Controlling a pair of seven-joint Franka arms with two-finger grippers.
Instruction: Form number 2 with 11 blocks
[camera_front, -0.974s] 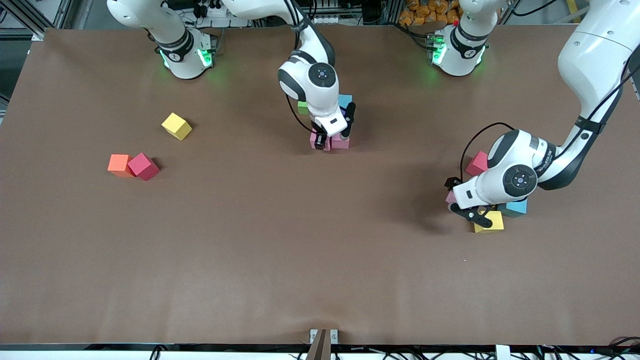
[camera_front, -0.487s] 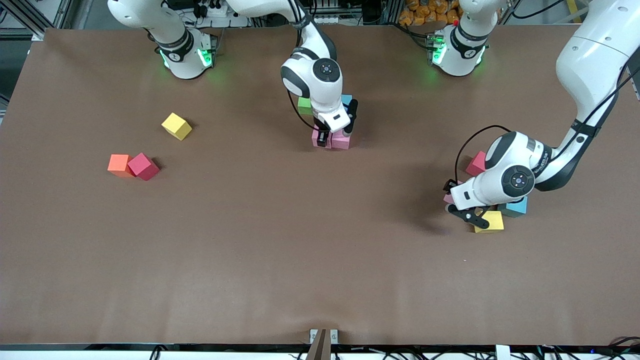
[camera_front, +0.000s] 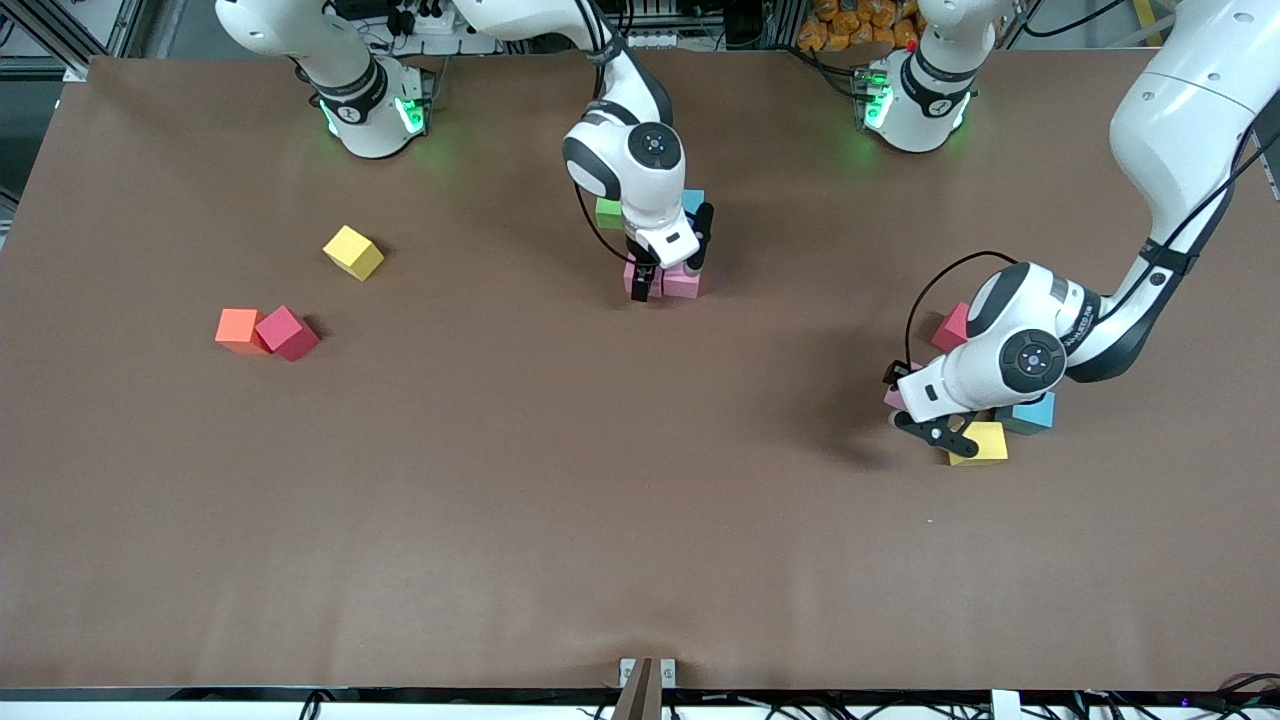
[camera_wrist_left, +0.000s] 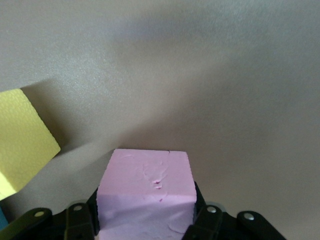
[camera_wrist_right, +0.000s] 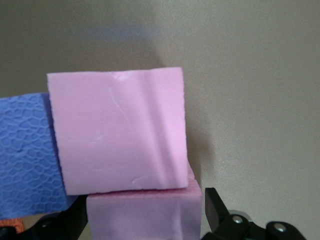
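Mid-table, my right gripper (camera_front: 667, 277) stands open around a pink block (camera_front: 682, 284) resting on the table, with gaps beside its fingers (camera_wrist_right: 216, 207). That block touches a second pink block (camera_wrist_right: 117, 130) and a purple one (camera_wrist_right: 25, 150). A green block (camera_front: 606, 212) and a light blue block (camera_front: 692, 200) lie just farther from the front camera. At the left arm's end, my left gripper (camera_front: 908, 403) is shut on another pink block (camera_wrist_left: 146, 185), low over the table, beside a yellow block (camera_wrist_left: 20, 140).
Yellow (camera_front: 978, 442), light blue (camera_front: 1033, 412) and red (camera_front: 955, 326) blocks lie around the left gripper. Toward the right arm's end lie a yellow block (camera_front: 353, 252), an orange block (camera_front: 238, 330) and a red block (camera_front: 288, 333). The brown table (camera_front: 600, 500) spreads wide toward the front camera.
My right gripper has opened and let go of its pink block. My left gripper has shut on the pink block and shifted slightly.
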